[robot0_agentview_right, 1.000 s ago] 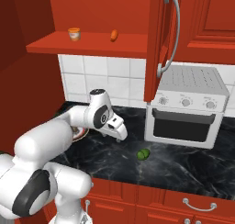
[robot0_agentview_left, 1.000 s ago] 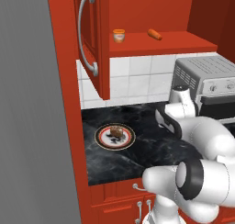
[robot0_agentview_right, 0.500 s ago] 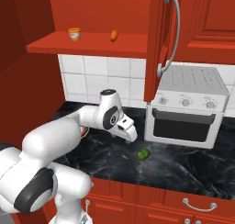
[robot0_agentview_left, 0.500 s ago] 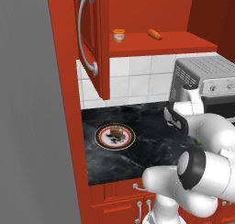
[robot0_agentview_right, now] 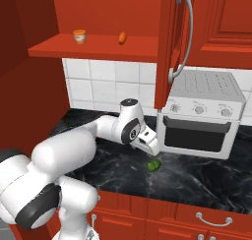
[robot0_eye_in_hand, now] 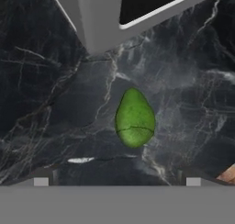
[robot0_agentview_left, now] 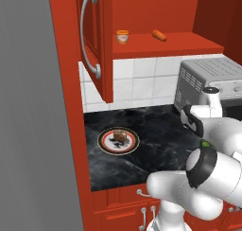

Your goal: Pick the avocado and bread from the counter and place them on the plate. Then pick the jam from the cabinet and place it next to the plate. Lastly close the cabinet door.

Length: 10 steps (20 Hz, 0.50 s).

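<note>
Lengthwise, the avocado (robot0_eye_in_hand: 134, 120) points toward the oven (robot0_eye_in_hand: 105, 16).

Arm (robot0_agentview_left: 212, 164): covering most of the avocado (robot0_agentview_left: 205, 143) in the left base view, leaving a green sliver showing.

Toaster oven (robot0_agentview_left: 212, 81): running off the right edge of the left base view, lower front lying behind the arm.

Plate (robot0_agentview_left: 105, 144): motif showing too small to read; bread (robot0_agentview_left: 119, 135) sitting over part of it.

Jam (robot0_agentview_right: 79, 36): band and lid blurring together, probably a paler strip.

Gripper (robot0_agentview_right: 153, 155): fingertips merging with dark counter (robot0_agentview_right: 197, 175), jaws' spread proving hard to read here.
</note>
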Available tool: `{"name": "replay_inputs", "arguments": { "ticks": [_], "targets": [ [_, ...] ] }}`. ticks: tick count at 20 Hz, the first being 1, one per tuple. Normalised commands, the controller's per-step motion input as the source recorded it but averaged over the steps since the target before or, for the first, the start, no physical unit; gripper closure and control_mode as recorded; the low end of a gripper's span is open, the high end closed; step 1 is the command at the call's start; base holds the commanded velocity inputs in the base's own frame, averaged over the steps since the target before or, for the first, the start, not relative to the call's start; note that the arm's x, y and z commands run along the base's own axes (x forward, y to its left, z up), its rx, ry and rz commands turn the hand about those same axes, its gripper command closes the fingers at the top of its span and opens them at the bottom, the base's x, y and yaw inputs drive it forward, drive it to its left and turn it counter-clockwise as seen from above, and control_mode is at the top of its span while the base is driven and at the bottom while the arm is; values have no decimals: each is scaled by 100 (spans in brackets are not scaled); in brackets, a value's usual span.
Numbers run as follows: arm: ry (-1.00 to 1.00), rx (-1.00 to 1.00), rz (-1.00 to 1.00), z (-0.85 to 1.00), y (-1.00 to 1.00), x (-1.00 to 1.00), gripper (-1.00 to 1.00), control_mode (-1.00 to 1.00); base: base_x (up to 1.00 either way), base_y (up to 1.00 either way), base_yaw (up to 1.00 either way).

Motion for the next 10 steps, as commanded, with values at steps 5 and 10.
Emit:
{"name": "replay_inputs", "arguments": {
  "ticks": [5, 10],
  "targets": [
    [-13, 2, -1, 0, -29, -26, -100, -100, 0, 0, 0],
    [-10, 0, 0, 0, -9, -12, -100, -100, 0, 0, 0]
  ]
}}
